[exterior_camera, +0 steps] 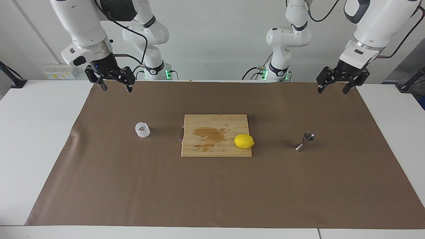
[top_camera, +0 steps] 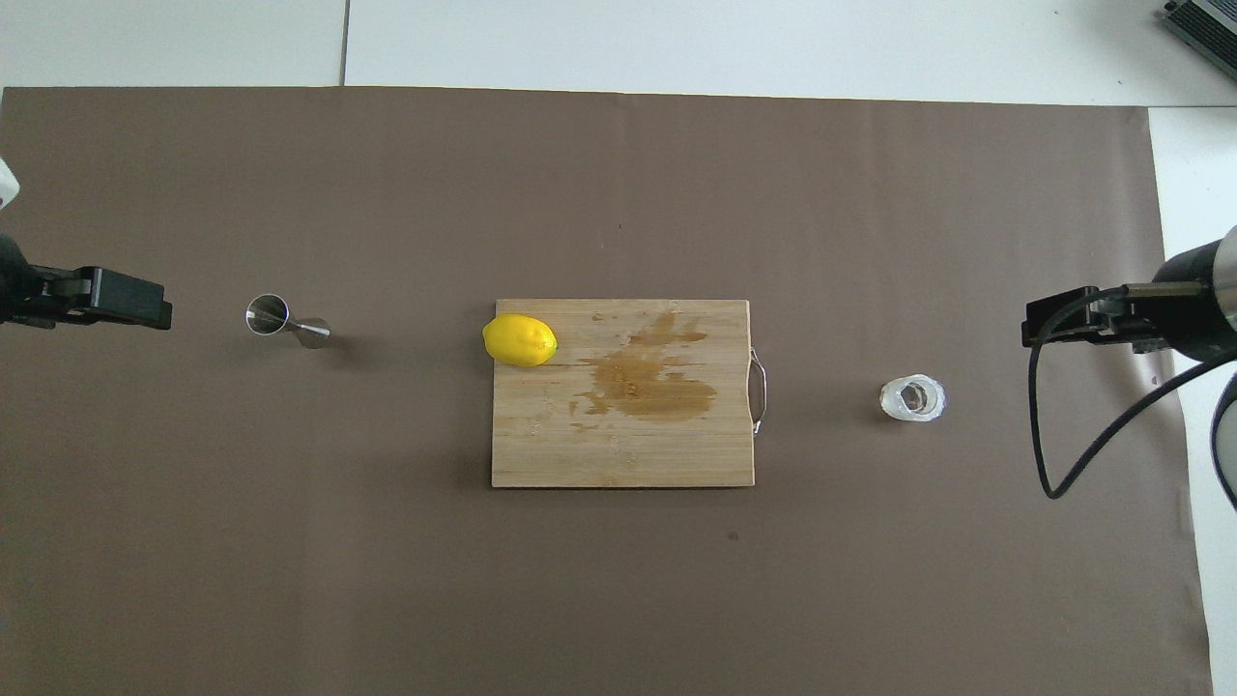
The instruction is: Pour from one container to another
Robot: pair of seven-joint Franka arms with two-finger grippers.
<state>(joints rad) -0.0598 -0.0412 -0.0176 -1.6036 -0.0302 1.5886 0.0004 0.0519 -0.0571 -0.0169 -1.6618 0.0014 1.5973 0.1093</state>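
Observation:
The small clear glass cup (exterior_camera: 142,129) stands upright on the brown mat toward the right arm's end; it also shows in the overhead view (top_camera: 912,399). The steel hourglass jigger (exterior_camera: 304,141) stands on the mat toward the left arm's end and shows in the overhead view (top_camera: 287,321) too. My right gripper (exterior_camera: 116,88) is open and empty, raised over the mat's end at the cup's side, apart from the cup. My left gripper (exterior_camera: 332,89) is open and empty, raised over the mat's end at the jigger's side, apart from the jigger. Both arms wait.
A wooden cutting board (exterior_camera: 199,149) with a brown wet stain and a metal handle lies in the mat's middle, between cup and jigger. A yellow lemon (exterior_camera: 244,141) rests on the board's edge toward the jigger. The brown mat (exterior_camera: 212,189) covers most of the white table.

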